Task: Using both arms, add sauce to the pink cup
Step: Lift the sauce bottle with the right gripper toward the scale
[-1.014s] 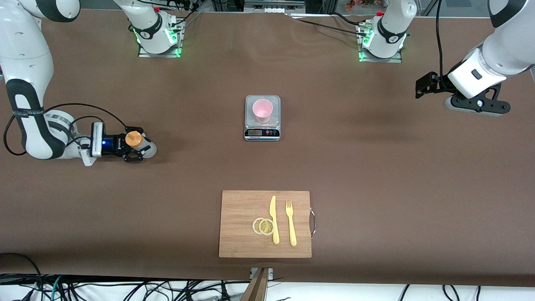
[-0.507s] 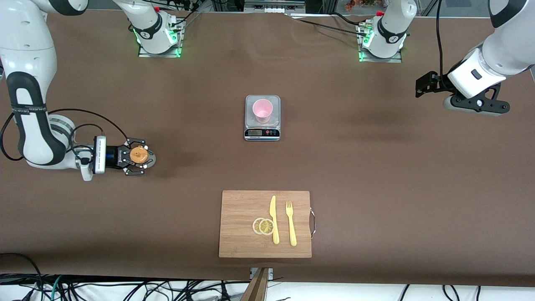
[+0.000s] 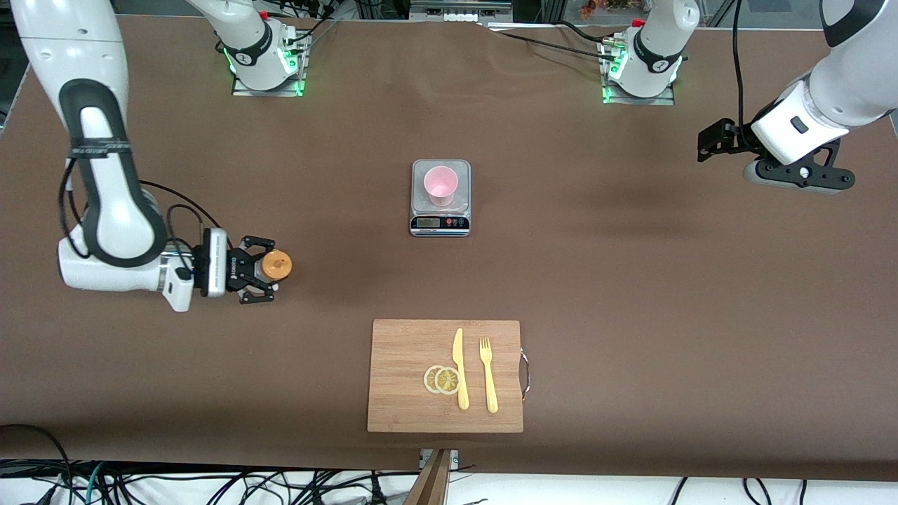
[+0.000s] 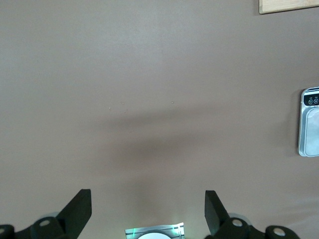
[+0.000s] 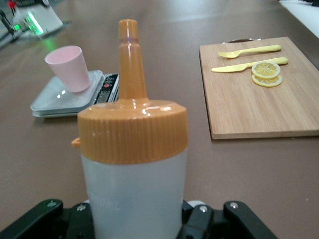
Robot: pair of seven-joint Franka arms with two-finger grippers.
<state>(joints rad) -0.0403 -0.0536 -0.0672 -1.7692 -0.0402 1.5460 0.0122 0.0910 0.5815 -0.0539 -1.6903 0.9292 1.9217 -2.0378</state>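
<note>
Left gripper (image 4: 148, 211) hangs over bare brown table (image 4: 149, 89), jaws spread wide; scale (image 4: 310, 122) and cutting board (image 4: 289, 5) at the picture's edges.

The sauce bottle (image 3: 273, 266), translucent whitish with an orange nozzle cap, stands upright, lifted above the worktop toward the right arm's end. The pale pink cup (image 3: 440, 185), tapered and handleless, stands upright on the grey kitchen scale (image 3: 440, 223) mid-worktop.

One cup (image 3: 440, 185), one bottle (image 3: 273, 266), two lemon slices (image 3: 442, 379), one knife (image 3: 459, 368), one fork (image 3: 488, 374).
</note>
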